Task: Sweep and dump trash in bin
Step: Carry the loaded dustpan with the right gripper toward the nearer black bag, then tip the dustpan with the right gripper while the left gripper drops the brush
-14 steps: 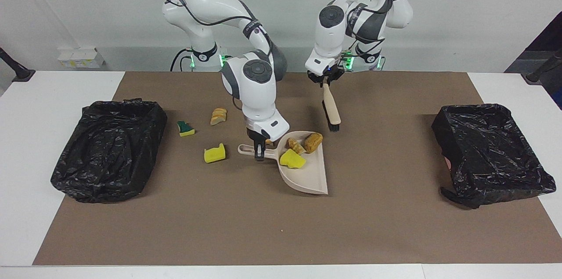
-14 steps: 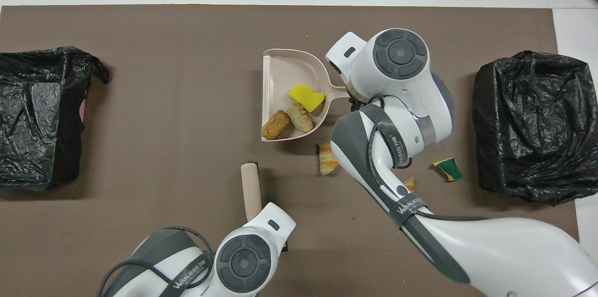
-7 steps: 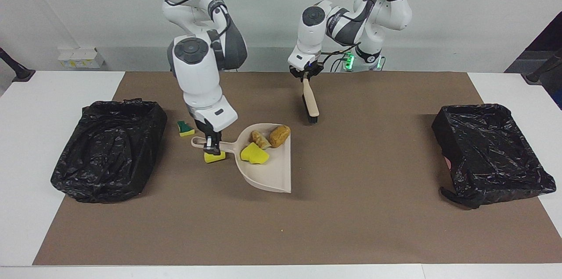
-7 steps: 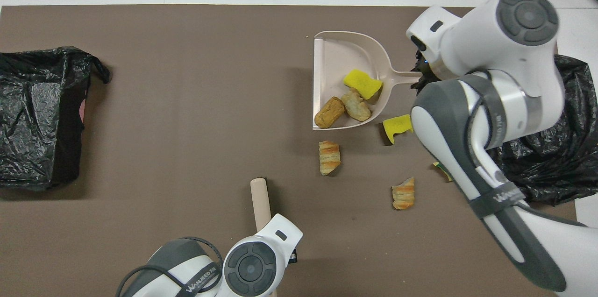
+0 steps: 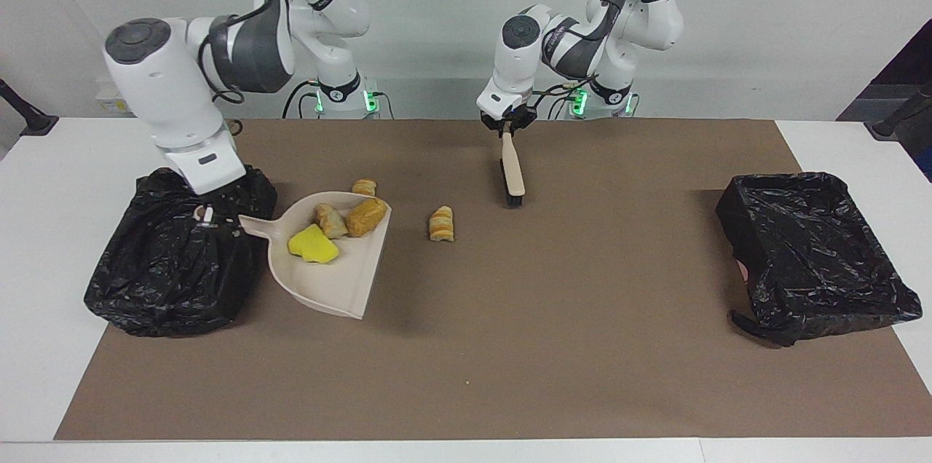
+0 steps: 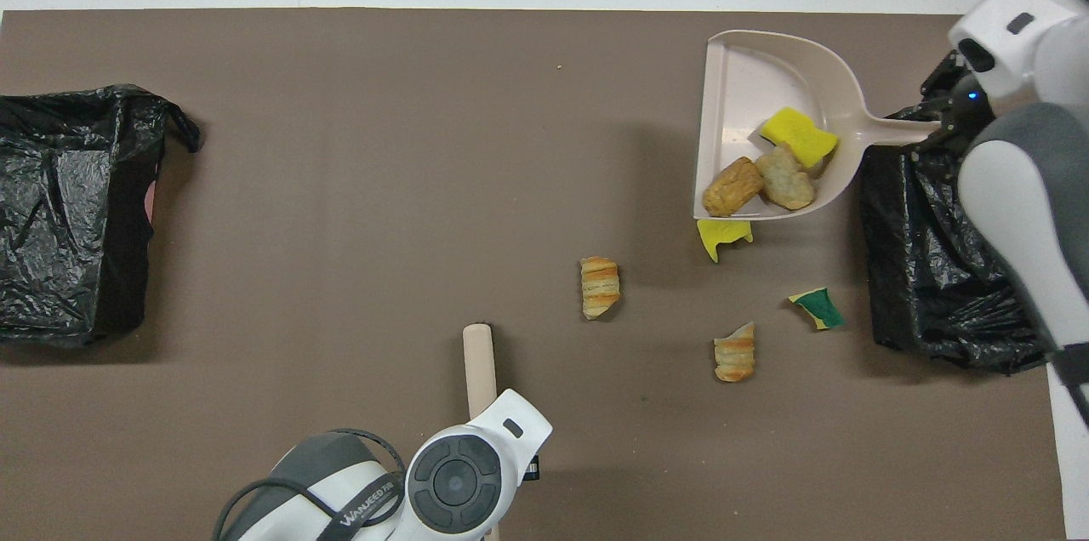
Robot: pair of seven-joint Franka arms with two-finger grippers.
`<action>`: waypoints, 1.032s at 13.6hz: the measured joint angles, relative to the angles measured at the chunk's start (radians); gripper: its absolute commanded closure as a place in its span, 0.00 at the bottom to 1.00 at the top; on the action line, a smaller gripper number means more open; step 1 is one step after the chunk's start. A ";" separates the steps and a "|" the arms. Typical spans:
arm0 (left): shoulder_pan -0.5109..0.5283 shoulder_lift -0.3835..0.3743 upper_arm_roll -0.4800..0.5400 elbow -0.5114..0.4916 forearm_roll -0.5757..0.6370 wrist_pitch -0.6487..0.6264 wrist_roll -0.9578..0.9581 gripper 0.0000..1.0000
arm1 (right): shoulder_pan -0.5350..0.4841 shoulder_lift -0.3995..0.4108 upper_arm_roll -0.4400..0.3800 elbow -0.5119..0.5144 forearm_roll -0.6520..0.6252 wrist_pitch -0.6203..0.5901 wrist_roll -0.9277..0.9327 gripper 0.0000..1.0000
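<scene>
My right gripper is shut on the handle of the beige dustpan, which it holds raised beside the black-bagged bin, with the handle end over the bin's rim. In the pan lie a yellow sponge piece and two bread chunks. On the mat lie two bread chunks, a yellow sponge piece and a green-backed scrap. My left gripper is shut on the brush, bristles down near the robots.
A second black-bagged bin sits at the left arm's end of the table. The brown mat covers the working area, with white table around it.
My right arm has carried the loaded dustpan from the middle of the mat to the bin at its end. The left arm with the brush shifted slightly, then held still.
</scene>
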 measured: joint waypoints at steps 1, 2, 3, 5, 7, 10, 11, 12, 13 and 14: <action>0.000 0.009 0.000 -0.001 -0.001 0.018 -0.002 0.97 | -0.052 -0.009 -0.001 -0.001 0.016 -0.006 -0.056 1.00; 0.000 0.020 0.001 -0.002 -0.002 0.031 -0.003 0.72 | -0.107 -0.016 -0.001 -0.001 0.022 -0.008 -0.119 1.00; 0.000 0.030 0.004 -0.002 -0.002 0.043 -0.004 0.54 | -0.169 -0.020 -0.002 -0.002 0.028 -0.008 -0.192 1.00; 0.000 0.035 0.008 -0.002 -0.002 0.048 -0.004 0.35 | -0.271 -0.026 -0.004 -0.002 0.034 -0.008 -0.322 1.00; 0.001 0.035 0.011 -0.001 -0.002 0.049 -0.004 0.00 | -0.363 -0.036 -0.007 -0.002 0.034 -0.007 -0.443 1.00; 0.036 0.035 0.020 0.003 -0.002 0.049 -0.004 0.00 | -0.441 -0.050 -0.010 -0.005 0.007 0.013 -0.522 1.00; 0.060 0.035 0.023 0.008 -0.001 0.049 -0.002 0.00 | -0.445 -0.051 -0.010 -0.012 -0.036 0.044 -0.523 1.00; 0.089 0.035 0.025 0.013 0.008 0.049 0.001 0.00 | -0.443 -0.051 -0.009 -0.025 -0.077 0.083 -0.522 1.00; 0.125 0.034 0.026 0.021 0.030 0.049 0.005 0.00 | -0.442 -0.052 -0.006 -0.047 -0.110 0.130 -0.517 1.00; 0.165 0.034 0.028 0.032 0.052 0.048 0.014 0.00 | -0.439 -0.055 -0.005 -0.077 -0.144 0.178 -0.499 1.00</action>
